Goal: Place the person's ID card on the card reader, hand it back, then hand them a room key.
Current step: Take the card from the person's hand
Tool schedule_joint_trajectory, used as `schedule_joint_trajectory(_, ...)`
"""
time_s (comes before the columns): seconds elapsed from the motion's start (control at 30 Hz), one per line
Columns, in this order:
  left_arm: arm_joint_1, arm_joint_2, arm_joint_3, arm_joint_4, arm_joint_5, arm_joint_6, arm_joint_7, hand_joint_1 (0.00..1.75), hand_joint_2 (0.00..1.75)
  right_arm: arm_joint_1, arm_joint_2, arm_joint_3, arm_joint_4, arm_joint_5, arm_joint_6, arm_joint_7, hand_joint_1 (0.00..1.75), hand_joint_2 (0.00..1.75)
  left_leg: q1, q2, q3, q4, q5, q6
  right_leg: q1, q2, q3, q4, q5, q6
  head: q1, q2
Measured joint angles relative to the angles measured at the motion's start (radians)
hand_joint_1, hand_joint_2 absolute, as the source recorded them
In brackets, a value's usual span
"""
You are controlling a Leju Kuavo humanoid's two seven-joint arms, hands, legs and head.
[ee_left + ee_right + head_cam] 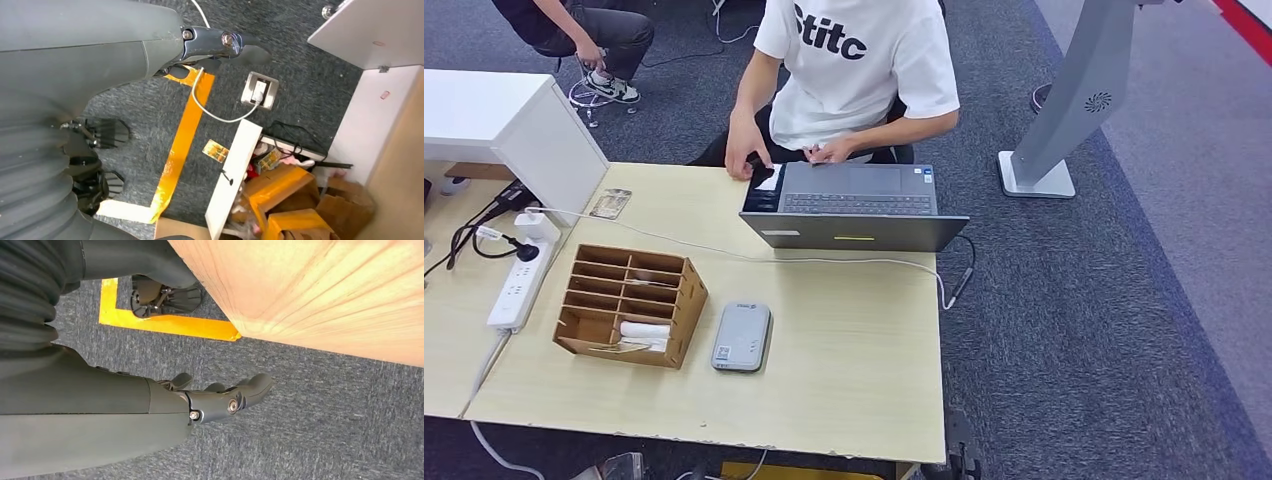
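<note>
Both the left hand and right hand hang empty with fingers loosely apart, and the card by the white partition (thin, stiff, likely slippery) probably needs an edge pinch.

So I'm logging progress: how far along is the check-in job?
Nothing looks done: the card reader is bare. Nothing is in hand: the left hand and right hand hang empty over carpet. A card lies on the table. Reading, returning and the room key remain.
</note>
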Motion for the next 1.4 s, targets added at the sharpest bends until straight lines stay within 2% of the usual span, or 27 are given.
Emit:
schedule_joint_trajectory(0.03,-0.003,-0.003,0.001,0.001,-0.008,-0.002,-0.001,0.00,1.75,-0.002,0.001,-0.004,0.002,0.004,0.001,0.001,0.00,1.75,0.000,0.001,0.000,0.000,0.000,0.000,0.001,0.001,0.000,0.000,0.000,0.000,0.000,0.000)
schedule_joint_trajectory(0.17,-0.020,-0.012,0.004,0.005,-0.026,0.006,0.029,0.00,0.00,-0.013,0.003,-0.013,0.009,0.017,-0.002,0.020,0.00,0.00,0.004,0.002,-0.001,0.000,0.001,-0.003,0.003,0.002,-0.001,0.000,0.002,-0.003,0.000,0.000)
schedule_joint_trajectory(0.23,-0.026,-0.013,0.014,0.013,-0.013,0.060,0.104,0.00,0.00,-0.019,0.003,-0.019,0.015,0.008,-0.053,0.071,0.00,0.00,0.005,0.002,-0.001,-0.001,0.001,-0.004,0.004,0.002,-0.002,0.000,0.002,-0.004,0.000,0.000)
schedule_joint_trajectory(0.33,-0.006,-0.001,0.043,0.032,-0.001,0.187,0.247,0.00,0.00,-0.009,-0.010,-0.051,0.031,-0.029,-0.190,0.200,0.00,0.00,0.005,0.000,0.000,-0.001,0.001,-0.004,0.005,-0.001,-0.001,0.000,0.000,-0.004,-0.001,0.000)
schedule_joint_trajectory(0.4,0.029,0.020,0.060,0.050,-0.007,0.269,0.354,0.00,0.00,0.021,-0.037,-0.086,0.044,-0.058,-0.285,0.282,0.00,0.87,0.004,-0.004,0.000,-0.001,0.000,-0.004,0.005,-0.004,0.001,0.000,-0.002,-0.003,-0.002,0.000)
schedule_joint_trajectory(0.47,0.069,0.038,0.074,0.068,-0.019,0.348,0.516,0.00,0.00,0.057,-0.067,-0.136,0.056,-0.088,-0.388,0.390,0.00,1.75,0.004,-0.009,-0.001,0.000,0.000,-0.004,0.004,-0.008,0.002,0.000,-0.005,-0.001,-0.002,0.000)
schedule_joint_trajectory(0.53,0.104,0.050,0.081,0.078,-0.034,0.394,0.654,0.00,0.00,0.091,-0.093,-0.187,0.063,-0.102,-0.475,0.475,0.00,1.75,0.003,-0.012,-0.004,0.000,-0.001,-0.003,0.003,-0.010,0.001,0.000,-0.005,0.000,-0.002,0.000)
schedule_joint_trajectory(0.63,0.125,0.053,0.082,0.090,-0.052,0.395,0.721,0.00,0.00,0.114,-0.112,-0.234,0.067,-0.104,-0.524,0.522,0.00,1.75,0.002,-0.012,-0.005,0.000,-0.003,-0.001,0.002,-0.011,0.000,-0.001,-0.006,0.001,0.002,0.000)
schedule_joint_trajectory(0.87,0.126,0.056,0.082,0.094,-0.081,0.348,0.709,0.00,0.00,0.116,-0.113,-0.280,0.074,-0.092,-0.525,0.535,0.00,1.75,0.000,-0.012,-0.003,0.000,-0.002,0.001,0.001,-0.011,0.002,-0.001,-0.005,0.002,0.002,0.000)
schedule_joint_trajectory(1.4,0.125,0.020,0.082,0.094,-0.098,0.364,0.653,0.00,0.00,0.115,-0.112,-0.302,0.082,-0.061,-0.520,0.572,0.00,1.75,-0.001,-0.012,-0.003,0.001,-0.002,0.002,0.000,-0.011,0.002,-0.001,-0.005,0.002,0.002,0.000)
